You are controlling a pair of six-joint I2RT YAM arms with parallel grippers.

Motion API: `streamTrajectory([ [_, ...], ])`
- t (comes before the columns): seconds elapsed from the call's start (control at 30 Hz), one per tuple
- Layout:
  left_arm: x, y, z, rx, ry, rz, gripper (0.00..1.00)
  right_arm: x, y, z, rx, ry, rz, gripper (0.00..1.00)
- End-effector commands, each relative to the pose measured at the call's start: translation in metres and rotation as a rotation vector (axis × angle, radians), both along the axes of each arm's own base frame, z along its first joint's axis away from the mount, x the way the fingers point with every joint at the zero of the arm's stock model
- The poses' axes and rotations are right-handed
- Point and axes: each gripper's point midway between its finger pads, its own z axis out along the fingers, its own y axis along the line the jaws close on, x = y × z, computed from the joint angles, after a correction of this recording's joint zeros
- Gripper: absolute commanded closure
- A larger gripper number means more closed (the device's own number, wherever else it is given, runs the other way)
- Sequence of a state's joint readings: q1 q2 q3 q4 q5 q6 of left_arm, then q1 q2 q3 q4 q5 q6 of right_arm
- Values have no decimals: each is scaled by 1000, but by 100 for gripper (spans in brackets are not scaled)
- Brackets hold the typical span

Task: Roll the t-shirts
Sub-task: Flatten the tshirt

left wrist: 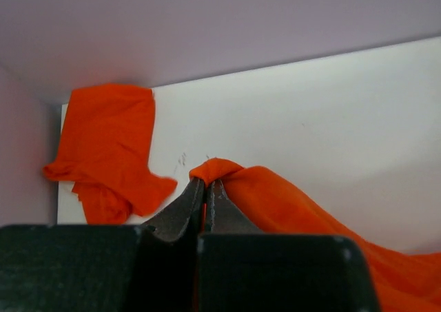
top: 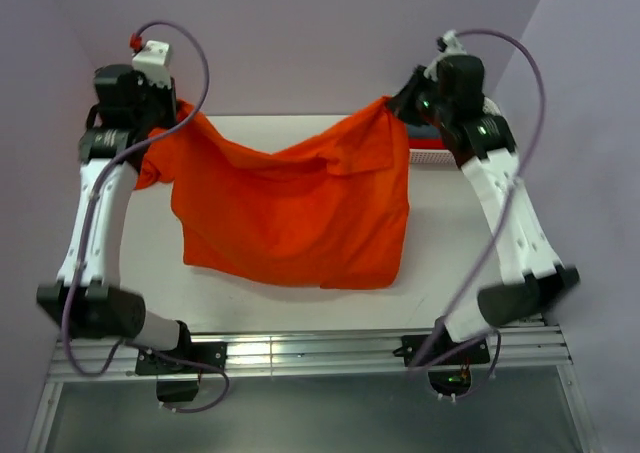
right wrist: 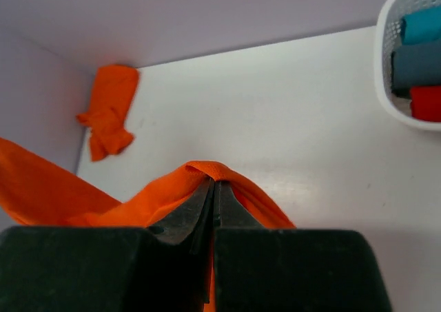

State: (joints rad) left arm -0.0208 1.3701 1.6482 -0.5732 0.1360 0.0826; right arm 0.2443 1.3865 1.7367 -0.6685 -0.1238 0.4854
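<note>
Lilac walls, white surface [top: 250,298]; from above, one t-shirt [top: 300,208] hangs unrolled between left pincer [top: 168,113] at ten o'clock and right pincer [top: 402,103] at two. Left wrist: clamped on fabric, second t-shirt [left wrist: 107,147] crumpled at nine. Right wrist: clamped likewise. Rolling the held t-shirt looks unstarted.

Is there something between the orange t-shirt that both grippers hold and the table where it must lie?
Nothing visible does. The held t-shirt hangs between the left gripper and right gripper over the table. The other t-shirt lies bunched in the far left corner, the basket at the right edge.
</note>
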Motion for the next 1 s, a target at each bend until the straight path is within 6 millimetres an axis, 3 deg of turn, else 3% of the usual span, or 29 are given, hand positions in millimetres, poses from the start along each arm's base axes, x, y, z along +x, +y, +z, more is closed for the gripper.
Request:
streamTrajectory([
  [0.0,74,12,53,-36,-248,83,100,61,2,68,-56,-233,-11,100],
  [0.03,87,14,57,-41,-265,95,100,93,7,52,-81,-203,-12,100],
  [0.07,92,15,93,-53,-343,102,100,104,8,58,-90,-216,-18,100],
  [0.1,117,14,82,-58,-320,100,100,104,6,108,-71,-336,-32,100],
  [0.13,125,18,91,-66,-339,105,100,126,7,99,-85,-329,-51,100],
  [0.2,139,27,118,-69,-407,117,100,128,2,135,-66,-435,-85,100],
  [0.23,135,33,140,-69,-454,120,100,126,-3,146,-62,-467,-106,100],
  [0.27,138,37,142,-66,-466,122,100,125,-8,162,-47,-530,-122,100],
  [0.3,138,44,145,-65,-477,132,100,135,-8,138,-59,-490,-126,100],
  [0.33,136,48,146,-61,-485,135,100,118,-13,157,-38,-538,-138,100],
  [0.37,133,48,142,-57,-481,121,100,118,-18,160,-25,-558,-149,100],
  [0.4,131,56,139,-47,-473,132,100,117,-19,148,-21,-526,-151,100],
  [0.43,135,57,114,-43,-420,131,100,118,-22,140,-6,-501,-160,100],
  [0.47,124,54,118,-36,-429,109,100,119,-24,130,-6,-478,-164,100],
  [0.5,120,55,107,-21,-407,105,100,125,-24,102,-17,-415,-164,100],
  [0.53,123,57,63,2,-318,100,100,122,-24,92,-9,-381,-165,100],
  [0.57,109,55,64,15,-323,94,100,121,-24,77,-8,-344,-167,100],
  [0.6,104,53,44,47,-281,73,100,120,-23,44,1,-266,-166,100],
  [0.63,101,53,-3,56,-181,61,100,118,-20,26,9,-226,-155,100],
  [0.67,89,52,-12,70,-159,55,100,116,-18,-18,0,-131,-148,100],
  [0.7,81,51,-37,80,-95,42,100,108,-15,-33,25,-86,-137,100],
  [0.73,70,48,-82,104,10,11,100,102,-13,-52,34,-46,-129,100],
  [0.77,60,47,-99,119,55,-5,100,97,-12,-72,34,-2,-123,100],
  [0.8,50,48,-119,143,109,-11,100,83,-13,-115,36,94,-130,100],
  [0.83,33,49,-160,153,201,-24,100,75,-14,-137,33,143,-135,100],
  [0.87,22,48,-174,171,237,-37,100,66,-15,-157,31,187,-139,100],
  [0.9,12,49,-190,182,278,-44,100,47,-17,-197,25,278,-146,100],
  [0.93,-9,48,-225,201,370,-75,100,37,-16,-215,25,324,-138,100],
  [0.97,-22,49,-238,215,412,-89,100,27,-17,-233,19,366,-134,100],
])
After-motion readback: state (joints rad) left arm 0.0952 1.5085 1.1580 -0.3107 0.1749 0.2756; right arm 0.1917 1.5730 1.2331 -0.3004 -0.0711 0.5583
